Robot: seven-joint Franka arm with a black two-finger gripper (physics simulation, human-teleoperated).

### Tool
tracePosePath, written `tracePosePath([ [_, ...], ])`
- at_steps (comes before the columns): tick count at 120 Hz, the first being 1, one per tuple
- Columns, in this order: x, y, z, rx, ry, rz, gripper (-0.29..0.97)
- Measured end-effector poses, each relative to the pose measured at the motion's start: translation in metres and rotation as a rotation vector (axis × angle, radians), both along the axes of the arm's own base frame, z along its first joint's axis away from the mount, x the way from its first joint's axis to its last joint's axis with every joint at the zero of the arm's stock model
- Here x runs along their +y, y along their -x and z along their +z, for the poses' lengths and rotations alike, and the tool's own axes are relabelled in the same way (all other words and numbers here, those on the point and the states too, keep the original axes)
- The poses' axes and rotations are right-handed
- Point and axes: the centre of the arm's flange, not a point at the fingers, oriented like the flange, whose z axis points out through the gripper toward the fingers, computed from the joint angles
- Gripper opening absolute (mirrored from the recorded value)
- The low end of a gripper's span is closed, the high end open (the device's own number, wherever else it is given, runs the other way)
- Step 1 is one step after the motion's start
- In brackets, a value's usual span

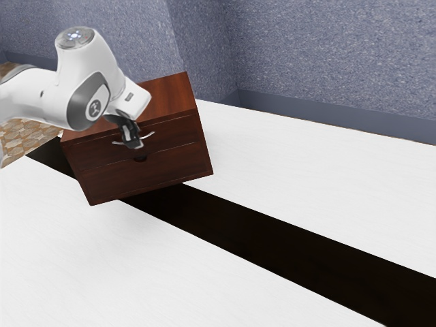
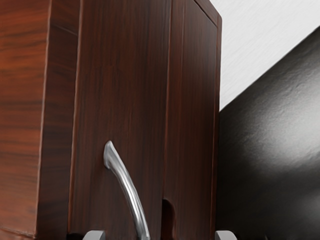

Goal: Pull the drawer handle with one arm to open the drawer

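White and faintly brushed, the bench (image 1: 306, 170) takes up most of the exterior view. A broad matte black strip (image 1: 286, 252) cuts across it on a diagonal. Behind it rise speckled blue-grey walls (image 1: 306, 41) with a darker skirting band (image 1: 327, 109) along their foot. A patch of tan patterned floor (image 1: 20, 136) shows at the exterior view's left edge.

The glossy white arm (image 1: 75, 88), with rounded grey joint caps, comes in from the exterior view's upper left. It bends down over a boxy cabinet (image 1: 170, 88) of dark reddish wood with a fine lengthwise grain. The cabinet sits at the far end of the black strip, turned at an angle to it.

The drawer (image 1: 174, 133) is the upper panel of the cabinet's front. It looks flush with the panel below it, with only a thin seam between them.

A slim, curved handle (image 1: 146, 133) of polished metal bows out from the drawer front. The black claw (image 1: 131, 139) is right at this handle. In the wrist view its grey fingertips (image 2: 95, 234) stand spread wide, with the handle (image 2: 127, 190) passing between them and touching neither.

A small rounded notch (image 1: 140, 158) is cut into the top edge of the lower panel, just below the handle.
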Motion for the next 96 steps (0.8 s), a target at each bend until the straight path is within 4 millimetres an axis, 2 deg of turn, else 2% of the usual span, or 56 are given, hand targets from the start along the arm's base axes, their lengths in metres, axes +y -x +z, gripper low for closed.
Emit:
tracePosePath([
  [28, 0.013, 0.002, -0.002, -0.004, -0.013, -0.009, 0.21],
  [96, 0.015, 0.000, -0.021, 0.027, -0.012, -0.035, 0.05],
])
